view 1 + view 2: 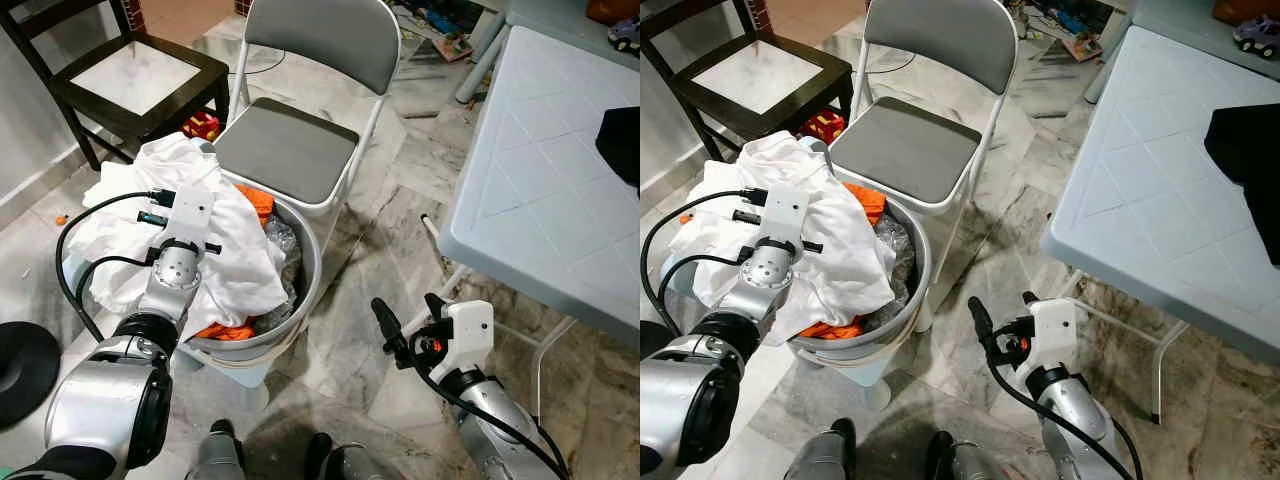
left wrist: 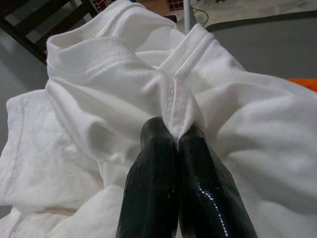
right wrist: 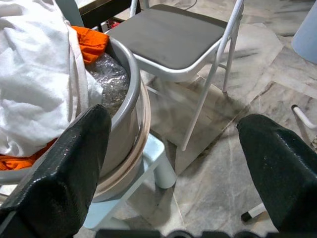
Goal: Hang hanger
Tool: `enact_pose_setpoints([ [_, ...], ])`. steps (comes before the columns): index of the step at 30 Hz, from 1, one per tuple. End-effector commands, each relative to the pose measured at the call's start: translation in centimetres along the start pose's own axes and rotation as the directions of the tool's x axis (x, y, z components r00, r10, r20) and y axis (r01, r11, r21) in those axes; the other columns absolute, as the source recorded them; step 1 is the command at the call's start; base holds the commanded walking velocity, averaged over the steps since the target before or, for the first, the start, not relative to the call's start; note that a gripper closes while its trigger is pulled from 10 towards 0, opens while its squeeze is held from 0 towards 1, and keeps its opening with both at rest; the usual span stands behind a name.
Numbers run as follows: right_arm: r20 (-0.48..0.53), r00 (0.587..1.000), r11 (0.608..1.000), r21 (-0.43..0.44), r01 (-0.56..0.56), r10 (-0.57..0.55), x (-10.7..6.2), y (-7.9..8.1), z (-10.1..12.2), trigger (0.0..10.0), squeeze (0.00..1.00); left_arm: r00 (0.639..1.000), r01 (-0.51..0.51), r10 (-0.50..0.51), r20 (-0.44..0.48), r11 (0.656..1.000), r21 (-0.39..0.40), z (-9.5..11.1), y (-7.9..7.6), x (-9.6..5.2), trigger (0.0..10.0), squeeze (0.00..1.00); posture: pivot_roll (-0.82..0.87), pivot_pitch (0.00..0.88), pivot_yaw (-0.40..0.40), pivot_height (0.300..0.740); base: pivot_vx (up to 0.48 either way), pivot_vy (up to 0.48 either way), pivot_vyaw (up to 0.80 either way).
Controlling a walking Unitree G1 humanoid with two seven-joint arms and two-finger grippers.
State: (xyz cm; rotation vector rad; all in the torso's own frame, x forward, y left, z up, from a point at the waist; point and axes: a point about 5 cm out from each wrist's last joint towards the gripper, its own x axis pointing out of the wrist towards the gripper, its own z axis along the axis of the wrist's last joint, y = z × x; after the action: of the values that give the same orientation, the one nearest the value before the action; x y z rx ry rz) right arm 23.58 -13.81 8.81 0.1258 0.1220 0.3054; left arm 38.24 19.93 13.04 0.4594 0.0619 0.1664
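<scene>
Left gripper (image 2: 177, 144) is pinching a fold of white cotton shirt (image 1: 230, 250); that cloth is crowding it all round. Grey plastic tub (image 1: 305, 275) and grey folding metal chair (image 1: 290, 150) are standing just beyond. Right gripper (image 1: 405, 325), fingers spread, is hanging over bare marble floor (image 1: 370, 250); pale plastic table (image 1: 540, 210) is flanking its outer side.

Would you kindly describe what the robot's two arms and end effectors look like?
Both arms are silver with rounded joints and black cables looping alongside. Each wrist carries a white boxy housing. The left end effector and right end effector each have two long, glossy black fingers.
</scene>
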Motion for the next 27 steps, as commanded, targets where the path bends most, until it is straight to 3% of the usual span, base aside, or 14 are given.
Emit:
enact_pose_setpoints([
  [1, -0.010, 1.000, 1.000, -0.007, 0.027, -0.027, -0.3, -0.7, -0.3, 10.0, 0.85, 1.000, 0.010, -0.010, 0.008, 1.000, -0.009, -0.1, -0.5, -0.2, 0.0, 0.00, 0.17, 0.214, -0.168, 0.740, 0.000, 0.000, 0.00],
  [5, -0.007, 0.999, 0.999, -0.010, 0.035, -0.035, -0.2, -0.9, -0.3, 10.0, 0.85, 0.998, 0.011, -0.010, 0.063, 1.000, -0.016, 0.8, -0.4, -0.1, 0.0, 0.00, 0.19, 0.208, -0.165, 0.740, 0.000, 0.000, 0.00],
  [9, 0.010, 0.999, 0.999, -0.012, 0.047, -0.047, 0.2, -1.2, -0.1, 10.0, 0.86, 0.967, 0.003, -0.008, 0.255, 1.000, 0.020, 2.3, -0.1, -0.6, 0.0, 0.00, 0.20, 0.199, -0.157, 0.740, 0.000, 0.000, 0.00],
  [10, 0.010, 0.999, 0.999, -0.012, 0.047, -0.047, 0.2, -1.2, -0.1, 10.0, 0.86, 0.967, 0.003, -0.008, 0.255, 1.000, 0.020, 2.3, -0.1, -0.6, 0.0, 0.00, 0.20, 0.199, -0.157, 0.740, 0.000, 0.000, 0.00],
  [13, 0.019, 0.998, 0.999, -0.004, 0.053, -0.053, 0.7, -1.4, -0.1, 10.0, 0.85, 0.929, 0.054, -0.055, 0.366, 0.998, 0.014, 2.5, -0.8, -2.0, 0.0, 0.00, 0.23, 0.196, -0.156, 0.740, 0.000, 0.000, 0.00],
  [16, 0.018, 0.999, 0.999, -0.003, 0.050, -0.050, 0.9, -1.3, -0.1, 10.0, 0.86, 0.914, 0.089, -0.087, 0.397, 0.996, 0.014, 2.2, -1.4, -3.0, 0.0, 0.00, 0.24, 0.195, -0.158, 0.740, 0.000, 0.000, 0.00],
  [18, 0.021, 0.999, 0.999, -0.003, 0.042, -0.042, 1.1, -1.2, -0.1, 10.0, 0.86, 0.910, 0.140, -0.137, 0.391, 0.990, 0.021, 0.9, -2.3, -4.6, 0.0, 0.00, 0.26, 0.199, -0.165, 0.740, 0.000, 0.000, 0.00],
  [21, 0.021, 0.999, 0.999, -0.004, 0.035, -0.035, 1.2, -1.1, -0.1, 10.0, 0.86, 0.918, 0.167, -0.166, 0.361, 0.986, 0.031, -0.3, -2.9, -5.5, 0.0, 0.00, 0.26, 0.206, -0.176, 0.740, 0.000, 0.000, 0.00],
  [26, 0.015, 1.000, 1.000, -0.010, 0.017, -0.017, 1.3, -1.2, -0.1, 10.0, 0.85, 0.965, 0.209, -0.204, 0.167, 0.978, -0.014, -5.0, -4.1, -7.6, 0.0, 0.00, 0.25, 0.219, -0.197, 0.740, 0.000, 0.000, 0.00],
  [27, 0.011, 1.000, 1.000, -0.014, 0.013, -0.013, 1.3, -1.3, -0.1, 10.0, 0.86, 0.977, 0.200, -0.196, 0.079, 0.979, -0.032, -6.4, -4.1, -7.9, 0.0, 0.00, 0.25, 0.220, -0.203, 0.740, 0.000, 0.000, 0.00],
])
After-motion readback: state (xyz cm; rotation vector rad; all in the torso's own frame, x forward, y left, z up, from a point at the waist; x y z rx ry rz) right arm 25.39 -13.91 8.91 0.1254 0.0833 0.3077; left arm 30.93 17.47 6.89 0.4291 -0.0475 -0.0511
